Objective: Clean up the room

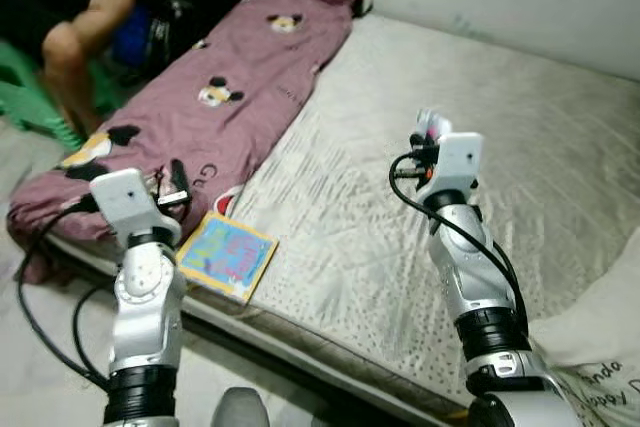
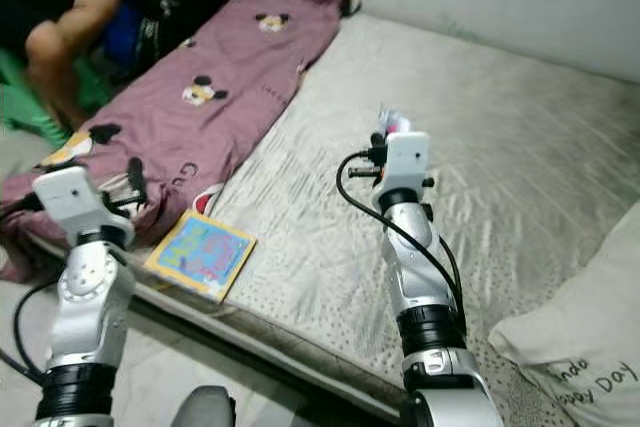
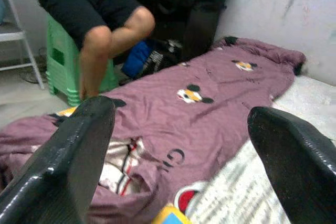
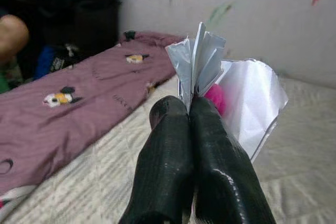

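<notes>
Above the grey quilted mattress (image 1: 400, 247), right gripper (image 4: 190, 111) has its fingers (image 4: 165, 129) pinched together on a crumpled white plastic wrapper with a pink bit inside (image 4: 231, 93), held up in the air over the mattress middle.

Risk, as a guess: grip is only on a thin folded edge of the wrapper, so it could slide out or tear during a swing or a walk and drop back onto the mattress; the loose flap could also shed the pink piece.

Left gripper (image 3: 178, 145) hangs with fingers spread wide, holding nothing, over the mattress's near-left edge.

Outward from the mattress: a colourful square picture book (image 1: 228, 255) lies at its near-left edge, partly overhanging. A mauve cartoon-mouse print blanket (image 1: 240, 77) runs along the mattress's left side. A white pillow with lettering (image 2: 575, 347) sits at its near-right corner. A stained pale wall (image 4: 252, 19) is behind it. Left of the mattress, a person (image 3: 94, 9) sits on a green plastic stool (image 3: 60, 66).
</notes>
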{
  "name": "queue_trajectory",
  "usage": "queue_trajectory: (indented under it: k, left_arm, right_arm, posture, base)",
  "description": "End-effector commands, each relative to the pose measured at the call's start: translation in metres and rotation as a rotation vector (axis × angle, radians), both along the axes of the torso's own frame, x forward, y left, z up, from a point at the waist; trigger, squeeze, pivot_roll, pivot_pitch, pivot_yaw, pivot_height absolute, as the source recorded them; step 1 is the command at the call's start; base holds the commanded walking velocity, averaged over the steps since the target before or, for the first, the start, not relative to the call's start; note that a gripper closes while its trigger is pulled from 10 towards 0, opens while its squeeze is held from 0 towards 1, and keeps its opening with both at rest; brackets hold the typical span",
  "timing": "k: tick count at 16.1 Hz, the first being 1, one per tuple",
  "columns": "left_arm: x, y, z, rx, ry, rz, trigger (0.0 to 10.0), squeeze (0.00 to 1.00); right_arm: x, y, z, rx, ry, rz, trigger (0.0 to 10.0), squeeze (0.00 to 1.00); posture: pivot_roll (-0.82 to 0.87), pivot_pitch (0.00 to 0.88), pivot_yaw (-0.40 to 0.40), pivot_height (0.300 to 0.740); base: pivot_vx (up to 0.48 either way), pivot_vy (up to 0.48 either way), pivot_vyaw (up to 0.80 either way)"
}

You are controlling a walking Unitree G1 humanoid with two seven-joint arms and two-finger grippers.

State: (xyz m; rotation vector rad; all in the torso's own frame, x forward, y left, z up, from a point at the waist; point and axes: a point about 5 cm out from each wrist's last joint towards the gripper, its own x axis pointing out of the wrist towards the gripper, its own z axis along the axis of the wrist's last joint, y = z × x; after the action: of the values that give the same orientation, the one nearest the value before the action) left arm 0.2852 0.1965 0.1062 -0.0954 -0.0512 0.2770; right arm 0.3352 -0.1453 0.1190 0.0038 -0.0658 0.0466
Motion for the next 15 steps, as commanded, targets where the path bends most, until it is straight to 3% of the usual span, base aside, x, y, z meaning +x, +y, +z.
queue_trajectory:
  k: [1, 5, 8, 12, 15]
  left_arm:
    - [0.006, -0.007, 0.001, 0.005, -0.007, -0.041, 10.0, 0.00]
    - [0.023, -0.016, 0.003, 0.028, -0.008, -0.079, 10.0, 0.00]
    - [0.027, -0.013, 0.004, 0.026, -0.020, -0.078, 10.0, 0.00]
    - [0.017, -0.009, -0.009, -0.011, 0.005, -0.069, 10.0, 0.00]
    - [0.012, -0.023, -0.016, -0.003, 0.040, -0.139, 10.0, 0.00]
  right_arm:
    - [0.001, -0.001, 0.000, 0.001, -0.002, -0.006, 10.0, 0.00]
    - [0.003, 0.003, -0.007, 0.026, 0.010, -0.006, 10.0, 0.00]
    - [-0.001, -0.003, -0.012, 0.010, 0.016, -0.011, 10.0, 0.00]
    - [-0.004, -0.018, -0.014, -0.022, 0.014, -0.044, 10.0, 0.00]
    - [-0.009, -0.022, -0.008, 0.003, -0.010, -0.087, 10.0, 0.00]
  posture:
    - [-0.02, 0.000, 0.009, 0.740]
    - [-0.04, 0.000, 0.031, 0.740]
    - [-0.03, 0.000, 0.007, 0.740]
    - [-0.06, 0.000, 0.012, 0.740]
    - [-0.11, 0.000, 0.071, 0.740]
  base:
    - [0.000, 0.000, 0.00]
    - [0.000, 0.000, 0.00]
    - [0.000, 0.000, 0.00]
    - [0.000, 0.000, -0.80]
    - [0.000, 0.000, -0.80]
